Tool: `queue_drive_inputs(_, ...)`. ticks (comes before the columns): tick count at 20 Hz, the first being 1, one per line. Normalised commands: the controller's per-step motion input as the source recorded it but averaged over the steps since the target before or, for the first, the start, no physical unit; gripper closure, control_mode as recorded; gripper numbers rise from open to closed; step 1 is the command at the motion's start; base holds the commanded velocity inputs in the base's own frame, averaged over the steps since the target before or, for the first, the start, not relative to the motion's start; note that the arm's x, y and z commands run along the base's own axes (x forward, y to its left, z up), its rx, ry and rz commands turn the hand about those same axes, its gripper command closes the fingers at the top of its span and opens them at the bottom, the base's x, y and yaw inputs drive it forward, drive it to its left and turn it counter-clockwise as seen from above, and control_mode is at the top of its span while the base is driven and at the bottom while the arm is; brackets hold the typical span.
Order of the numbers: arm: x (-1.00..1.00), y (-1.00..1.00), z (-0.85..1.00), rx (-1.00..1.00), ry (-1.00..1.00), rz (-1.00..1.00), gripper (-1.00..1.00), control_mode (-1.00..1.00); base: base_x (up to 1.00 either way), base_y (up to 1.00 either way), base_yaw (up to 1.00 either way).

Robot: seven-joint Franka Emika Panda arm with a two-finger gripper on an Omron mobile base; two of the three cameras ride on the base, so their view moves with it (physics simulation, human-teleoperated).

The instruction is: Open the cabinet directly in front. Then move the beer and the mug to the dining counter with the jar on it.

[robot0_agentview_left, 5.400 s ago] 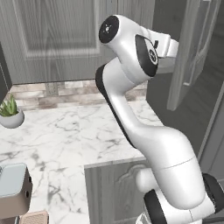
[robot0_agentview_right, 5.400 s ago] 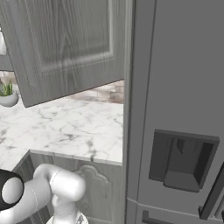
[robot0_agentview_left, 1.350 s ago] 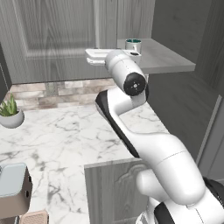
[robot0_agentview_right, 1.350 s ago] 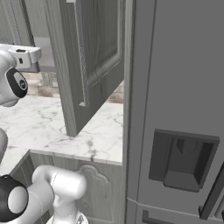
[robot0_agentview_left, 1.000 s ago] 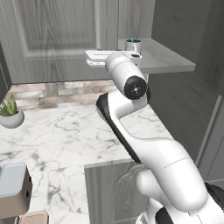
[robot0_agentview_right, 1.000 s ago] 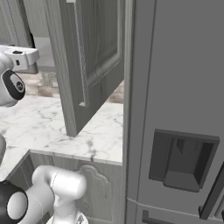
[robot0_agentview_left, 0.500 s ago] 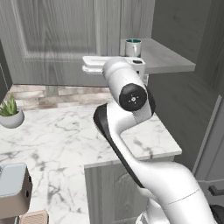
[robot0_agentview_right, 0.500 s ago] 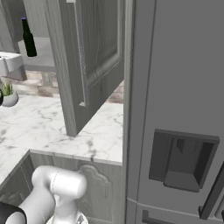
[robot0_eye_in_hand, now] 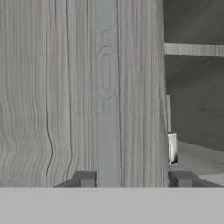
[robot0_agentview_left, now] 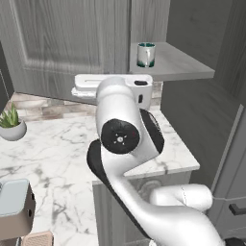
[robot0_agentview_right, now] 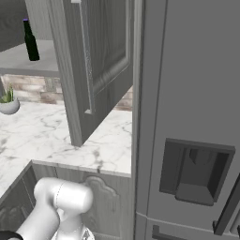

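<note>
Marble worktop (robot0_agentview_left: 53,149) with a brick backsplash runs under the cabinet (robot0_agentview_left: 67,43), and a small potted plant (robot0_agentview_left: 12,126) stands on it near the wall. Both cabinet doors stand open: in the left base view the left door hangs partly open over the worktop, and in the right base view the right door (robot0_agentview_right: 93,61) juts out toward the camera, edge on. On the bare grey shelf (robot0_agentview_left: 178,65) the mug (robot0_agentview_left: 146,54) stands upright near the front left, its teal rim showing. From the right base view the beer (robot0_agentview_right: 30,41) stands upright on the same shelf, well apart from the door. The arm's hand reaches left at shelf height, just below and in front of the mug. Seen from the hand view, the gripper (robot0_eye_in_hand: 133,178) faces the wood-grain door at close range; its two fingertips (robot0_eye_in_hand: 85,178) stand apart with the door's upright handle bar between them, the jaws part open, and a sliver of the mug (robot0_eye_in_hand: 172,148) peeks past the door's edge on the shelf beyond. A grey fridge (robot0_agentview_right: 187,117) with a dispenser recess stands at the right.
</note>
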Motion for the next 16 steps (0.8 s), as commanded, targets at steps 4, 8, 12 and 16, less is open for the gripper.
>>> queue_drive_inputs(4, -0.62, 0.76, -0.06, -0.03, 0.11, -0.13, 1.00, -1.00, 0.00, 0.00, 0.00)
queue_drive_inputs(8, -0.44, 0.74, -0.04, -0.05, 0.10, -0.09, -1.00, -1.00, 0.00, 0.00, 0.00)
queue_drive_inputs(12, -0.40, -0.02, -0.20, 0.00, 0.00, 0.00, -1.00, -1.00, 0.00, 0.00, 0.00)
queue_drive_inputs(16, -1.00, -0.20, -0.60, 0.00, 0.00, 0.00, -1.00, -1.00, 0.00, 0.00, 0.00)
